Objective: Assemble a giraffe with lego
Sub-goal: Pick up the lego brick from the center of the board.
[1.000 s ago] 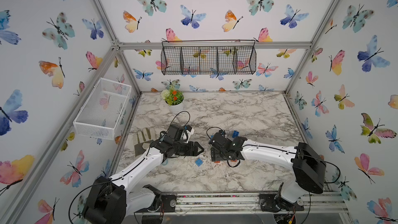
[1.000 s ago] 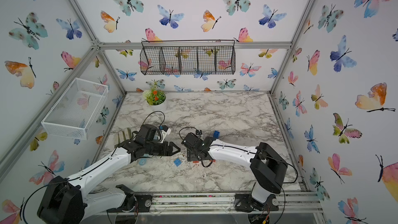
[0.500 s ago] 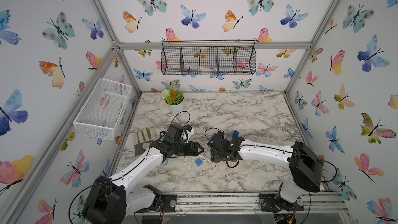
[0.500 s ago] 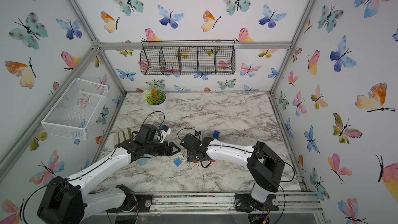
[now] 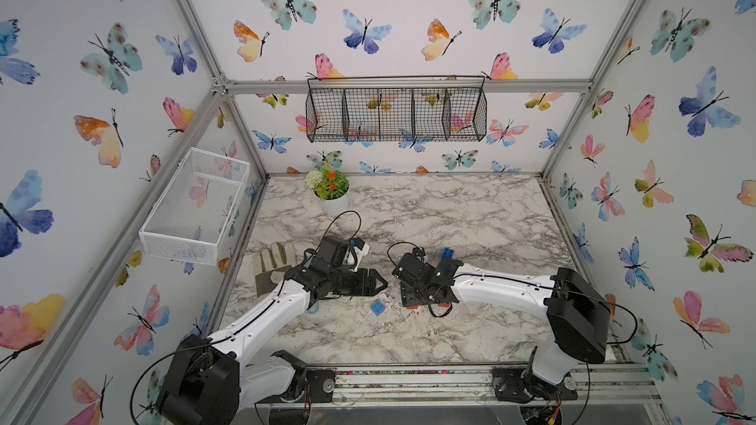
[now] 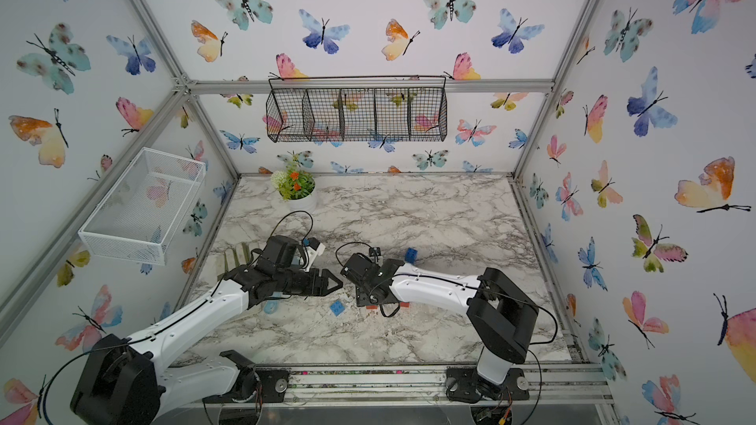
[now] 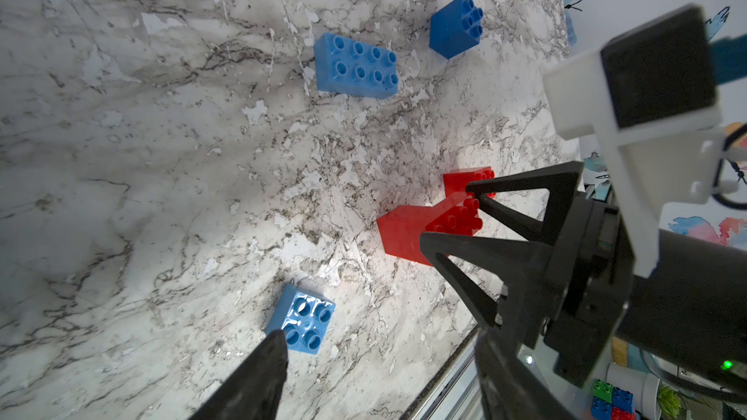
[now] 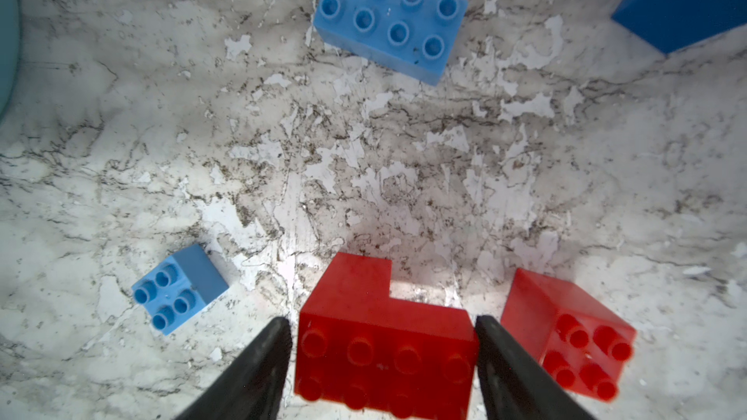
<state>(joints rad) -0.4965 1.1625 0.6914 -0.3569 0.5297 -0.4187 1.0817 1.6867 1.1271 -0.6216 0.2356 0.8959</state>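
Note:
No giraffe is in view; the lego bricks lie apart on the marble table (image 5: 470,214). My right gripper (image 8: 384,329) (image 5: 413,300) points down, part open around the two short ends of the red arch brick (image 8: 384,317) (image 7: 400,232). A red square brick (image 8: 566,329) sits just beside it. A small pale-blue square brick (image 8: 180,288) (image 5: 378,308) lies between the arms. My left gripper (image 7: 380,341) (image 5: 380,282) hovers open over it, holding nothing. Farther off are a pale-blue oblong brick (image 8: 388,18) (image 7: 355,66) and a dark-blue square brick (image 7: 454,28) (image 5: 448,253).
A pale blue hand mirror (image 6: 270,306) lies under the left arm, with gloves (image 5: 272,259) by the left edge. A flower pot (image 5: 331,194) stands at the back left. A white basket (image 5: 196,206) hangs on the left wall, a black wire basket (image 5: 394,112) on the back wall.
The right gripper's jaws have closed in on the ends of the red arch brick, and its arm shifted slightly left. The left arm has not moved.

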